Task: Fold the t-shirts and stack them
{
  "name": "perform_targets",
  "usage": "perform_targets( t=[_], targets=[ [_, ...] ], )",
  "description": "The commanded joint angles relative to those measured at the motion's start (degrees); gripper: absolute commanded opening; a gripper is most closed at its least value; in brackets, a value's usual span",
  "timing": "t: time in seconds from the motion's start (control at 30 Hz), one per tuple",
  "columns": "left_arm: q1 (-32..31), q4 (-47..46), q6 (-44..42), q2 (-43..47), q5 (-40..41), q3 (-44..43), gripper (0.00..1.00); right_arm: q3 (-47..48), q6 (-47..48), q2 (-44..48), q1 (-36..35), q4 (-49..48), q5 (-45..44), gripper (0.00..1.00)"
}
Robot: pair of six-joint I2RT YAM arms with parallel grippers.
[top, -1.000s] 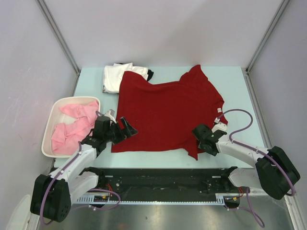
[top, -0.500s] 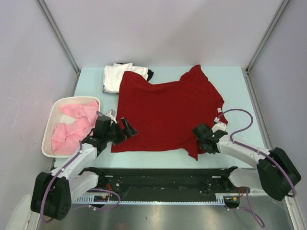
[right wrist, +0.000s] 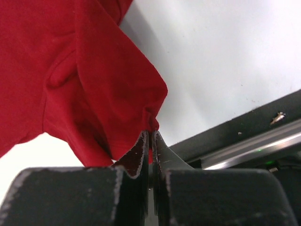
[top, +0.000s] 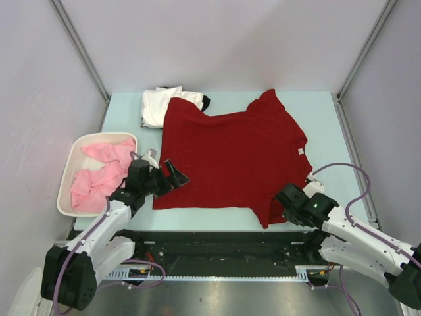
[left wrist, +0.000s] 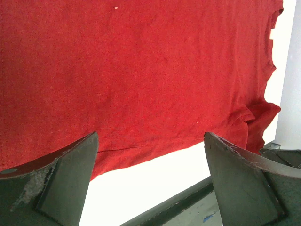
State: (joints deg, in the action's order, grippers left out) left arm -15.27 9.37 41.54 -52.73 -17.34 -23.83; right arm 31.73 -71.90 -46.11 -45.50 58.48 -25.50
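A dark red t-shirt (top: 230, 155) lies spread flat on the pale table (top: 322, 125). My right gripper (top: 287, 197) is shut on the tip of its near right sleeve (right wrist: 117, 89), pulled toward the table's front edge. My left gripper (top: 172, 176) is open at the shirt's near left hem (left wrist: 141, 155), its fingers (left wrist: 70, 174) apart with nothing between them. A folded white t-shirt (top: 158, 106) with a black one (top: 206, 101) under it lies at the back left, partly covered by the red shirt. A pink t-shirt (top: 99, 174) lies bunched in the white basket (top: 72, 158).
The white basket stands on the table's left side. A black rail (top: 217, 243) runs along the near edge below the shirt. Grey walls with metal posts (top: 79, 46) enclose the back and sides.
My right gripper has drawn back toward the near right, pulling the red shirt's sleeve tip with it toward the front edge. My left gripper has barely moved.
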Motion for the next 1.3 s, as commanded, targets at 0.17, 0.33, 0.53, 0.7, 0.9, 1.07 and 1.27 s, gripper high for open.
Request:
perform_targets(
  t=[0.17, 0.33, 0.53, 0.7, 0.9, 1.07, 1.27],
  targets=[
    [-0.2, 0.7, -1.2, 4.0, -2.1, -1.0, 0.99, 4.2, -14.6, 2.4, -9.6, 11.5, -1.1, 0.0],
    [-0.2, 1.0, -1.5, 4.7, -2.1, -1.0, 0.99, 4.6, -23.8, 2.0, -18.3, 14.7, -1.8, 0.0],
    [-0.2, 1.3, -1.7, 4.8, -2.3, -1.0, 0.99, 7.1, -28.8, -2.2, -24.5, 16.3, -4.2, 0.46],
    [-0.2, 1.2, -1.7, 4.5, -2.0, -1.0, 0.99, 14.6, -24.9, -5.6, -26.2, 14.6, -16.5, 1.0],
    [-0.2, 1.9, -1.7, 2.9, -2.3, -3.1, 0.99, 24.0, 8.7, -15.4, -14.8, -8.0, -15.3, 1.0],
    [-0.1, 9.6, -3.3, -0.5, 4.6, -12.0, 0.99, 24.5, 27.0, -20.5, 3.9, -24.2, -8.5, 1.0],
    [1.0, 13.8, -3.3, -11.5, 9.0, -21.0, 0.99, 24.6, 33.7, -26.7, 23.9, -35.5, 5.2, 1.0]
  ],
)
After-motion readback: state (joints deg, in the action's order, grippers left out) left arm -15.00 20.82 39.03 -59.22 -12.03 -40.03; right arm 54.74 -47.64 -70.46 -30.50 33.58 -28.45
